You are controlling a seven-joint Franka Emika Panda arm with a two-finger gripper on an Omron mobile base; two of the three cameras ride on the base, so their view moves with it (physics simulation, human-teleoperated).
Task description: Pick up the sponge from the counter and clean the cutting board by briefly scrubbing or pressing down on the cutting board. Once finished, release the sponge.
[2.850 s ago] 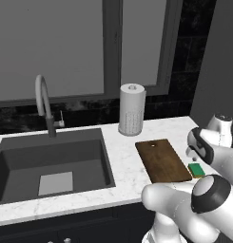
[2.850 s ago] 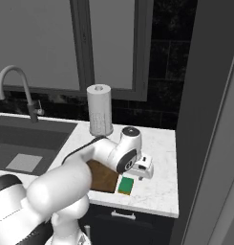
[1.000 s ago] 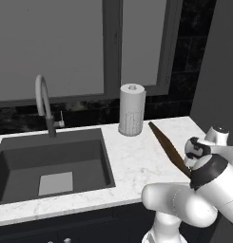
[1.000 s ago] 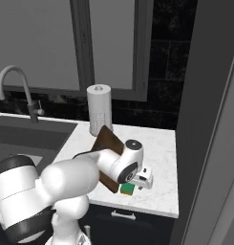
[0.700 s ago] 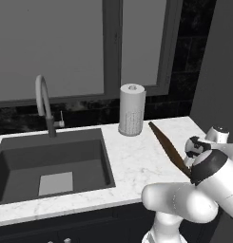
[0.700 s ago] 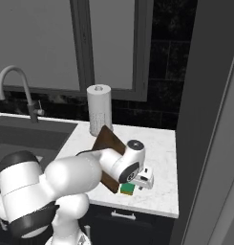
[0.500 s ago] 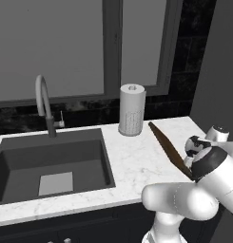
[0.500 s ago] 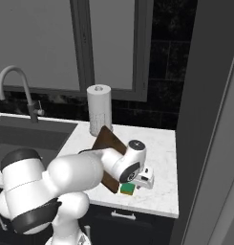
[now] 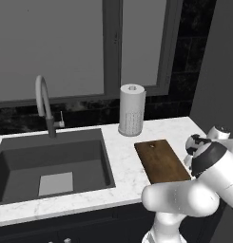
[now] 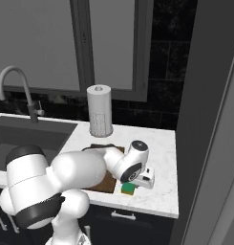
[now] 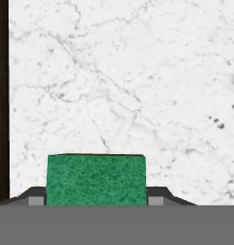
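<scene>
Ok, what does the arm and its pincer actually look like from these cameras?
The arm is built of glossy white rounded segments with dark grey to black bands and caps at the joints. The pincer has a boxy white body. In the hand view its finger tips are small, dark grey and wedge-shaped. No cables are visible.

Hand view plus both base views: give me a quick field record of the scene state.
sponge: small green-topped rectangular sponge on counter, between the tool's fingertips
tool: down at counter, fingertips against the sponge's two sides
cutting board: dark brown wooden rectangle, lying flat on the white marble counter
other: white paper towel roll upright behind board; dark sink further along the counter
</scene>
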